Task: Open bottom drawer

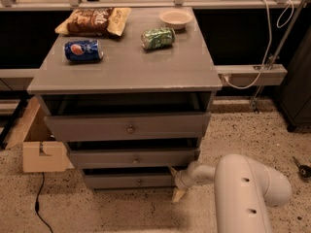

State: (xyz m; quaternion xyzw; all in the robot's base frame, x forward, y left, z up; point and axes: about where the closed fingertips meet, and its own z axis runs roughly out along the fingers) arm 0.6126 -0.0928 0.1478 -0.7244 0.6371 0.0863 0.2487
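The bottom drawer point(121, 181) is the lowest and narrowest grey front of the cabinet, with a small round metal knob point(139, 182) at its centre. A dark gap shows above its front. My gripper point(174, 182) is at the drawer's right end, near the floor, to the right of the knob. Its two pale fingers are spread, one fingertip point(171, 169) up by the drawer's top right corner and the other down by the floor. It holds nothing. My white arm point(243, 193) reaches in from the lower right.
The mid-sized drawer point(133, 158) and the tall top drawer point(129, 126) sit above. On the cabinet top lie a blue can point(83, 50), a green can point(158, 38), a chip bag point(93, 21) and a bowl point(175, 17). A cardboard box point(36, 144) stands on the floor at the left.
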